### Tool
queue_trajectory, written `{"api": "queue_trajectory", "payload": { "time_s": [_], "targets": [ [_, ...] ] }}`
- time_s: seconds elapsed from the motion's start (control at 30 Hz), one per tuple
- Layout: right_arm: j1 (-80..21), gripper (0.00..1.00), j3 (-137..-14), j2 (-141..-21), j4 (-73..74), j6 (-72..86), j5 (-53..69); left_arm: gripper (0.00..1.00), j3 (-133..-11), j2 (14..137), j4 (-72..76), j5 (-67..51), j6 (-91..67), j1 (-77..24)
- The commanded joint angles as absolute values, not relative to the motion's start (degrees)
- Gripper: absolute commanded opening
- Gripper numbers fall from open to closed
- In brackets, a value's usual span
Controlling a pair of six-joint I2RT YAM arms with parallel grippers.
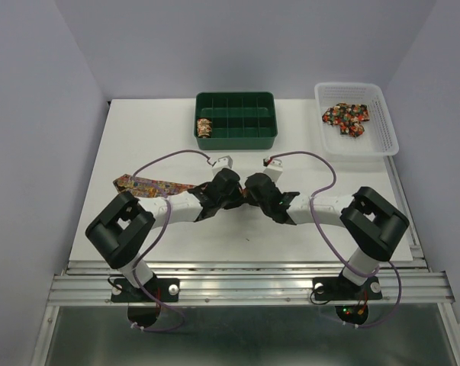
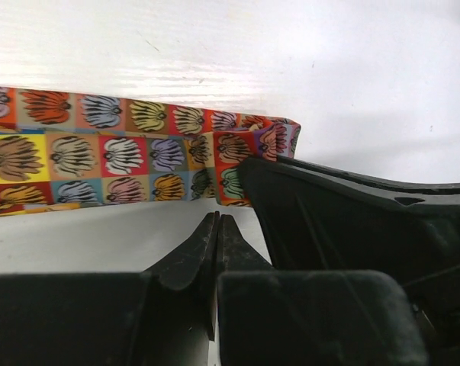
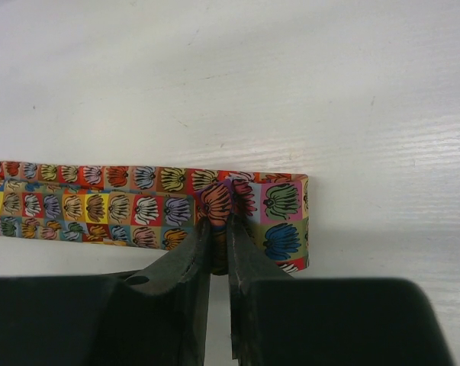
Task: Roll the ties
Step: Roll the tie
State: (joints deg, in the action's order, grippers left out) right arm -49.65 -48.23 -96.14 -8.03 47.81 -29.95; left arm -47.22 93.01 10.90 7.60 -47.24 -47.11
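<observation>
Closest to the right wrist lens: right gripper, black fingers drawn narrow and nipping the doubled-over end of a long flat fabric necktie printed in red, orange, gold and dark squares. Folded tip just right of the pinch; long axis running away leftward, flat and straight, across the white table. In the left wrist view, left gripper pressed together with nothing seen between the tips, just short of the strip's near edge, possibly brushing it, hard to tell at that angle, and close beside the other gripper's black body. From above, both grippers meeting near table centre, the free length trailing out under the left arm: left arm likely nearer the unrolled run, right holding the core for a roll leftward. Farther back, a small rolled tie in the left-end compartment of a dark green divided plastic tray, and loose ties heaped in a white slotted plastic basket.
</observation>
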Motion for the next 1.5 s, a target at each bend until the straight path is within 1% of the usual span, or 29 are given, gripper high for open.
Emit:
{"api": "queue_trajectory", "payload": {
  "time_s": [0.0,0.17,0.4,0.57,0.6,0.67,0.93,1.07,1.2,1.33,1.47],
  "targets": [
    [-50.4,0.01,-47.6,-96.2,-7.3,47.4,-30.8,0.06,-43.9,87.4,10.1,11.1,-48.7,-45.4],
    [-50.4,0.01,-49.2,-97.3,-7.9,46.4,-28.8,0.06,-41.0,85.0,8.6,13.9,-49.6,-41.7],
    [-50.9,0.01,-50.5,-98.6,-7.6,46.3,-28.7,0.06,-39.6,87.1,9.8,13.3,-48.8,-38.1],
    [-51.4,0.01,-51.7,-100.3,-7.6,48.0,-30.2,0.04,-40.3,89.9,9.9,13.3,-47.2,-38.0],
    [-51.5,0.01,-52.1,-100.5,-7.5,48.6,-30.7,0.01,-40.4,90.3,10.0,13.0,-47.1,-38.0],
    [-51.5,0.01,-52.6,-101.0,-7.2,49.7,-31.5,0.0,-40.8,91.4,10.1,12.7,-47.1,-38.0],
    [-51.8,0.01,-54.4,-101.8,-6.6,50.2,-31.7,0.0,-39.1,93.0,12.0,9.5,-47.2,-38.1],
    [-51.8,0.01,-55.2,-102.5,-4.7,50.4,-32.5,0.0,-36.7,91.3,12.2,8.7,-48.7,-38.1],
    [-51.7,0.01,-55.3,-103.3,-4.6,50.5,-32.1,0.0,-33.9,86.4,10.8,9.8,-49.7,-38.3],
    [-51.8,0.05,-55.5,-103.9,-4.2,50.6,-31.5,0.0,-33.3,83.8,9.6,10.1,-49.6,-38.5],
    [-51.7,0.08,-55.5,-104.0,-4.0,50.1,-31.3,0.0,-34.4,82.0,6.5,12.9,-49.3,-38.4]
  ]
}}
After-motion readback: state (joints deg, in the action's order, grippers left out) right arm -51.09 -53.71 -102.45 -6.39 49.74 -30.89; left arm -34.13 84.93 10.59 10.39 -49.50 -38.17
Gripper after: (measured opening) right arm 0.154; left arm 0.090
